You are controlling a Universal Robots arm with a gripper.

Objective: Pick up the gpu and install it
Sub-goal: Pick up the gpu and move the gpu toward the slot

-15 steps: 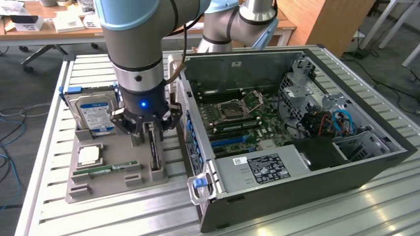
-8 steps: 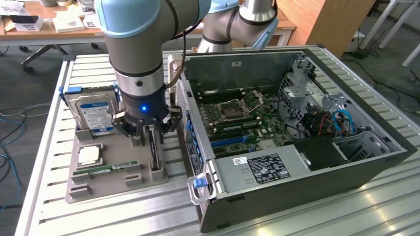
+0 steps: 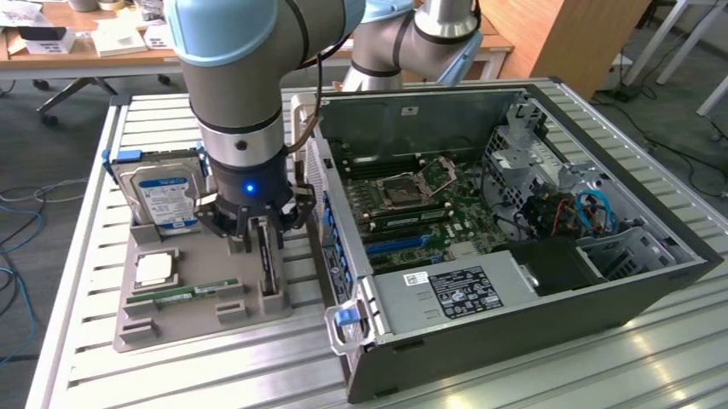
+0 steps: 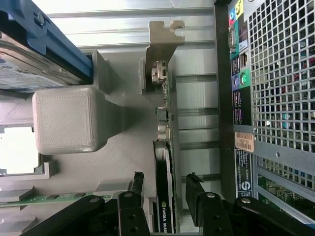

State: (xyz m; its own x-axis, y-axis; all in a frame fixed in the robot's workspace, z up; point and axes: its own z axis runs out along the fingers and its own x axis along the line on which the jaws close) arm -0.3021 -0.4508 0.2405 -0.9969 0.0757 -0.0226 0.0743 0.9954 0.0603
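**Black fingers spread around the upright gpu**

The gpu (image 3: 269,268), a thin dark board with a silvery stamped bracket at one end, stands on edge in a slot of a matte grey plastic tray (image 3: 182,324) with a fine ribbed texture. The black jointed fingers (image 4: 139,183) are spread wide, one on each side of the card, with a gap on both sides. The tray lies on a counter (image 3: 170,379) of grooved aluminium slats, just beside an open dark metal computer case (image 3: 637,281) with a perforated rear panel. Beyond are wooden desks (image 3: 68,58) and loose cables (image 3: 17,200) on the floor.
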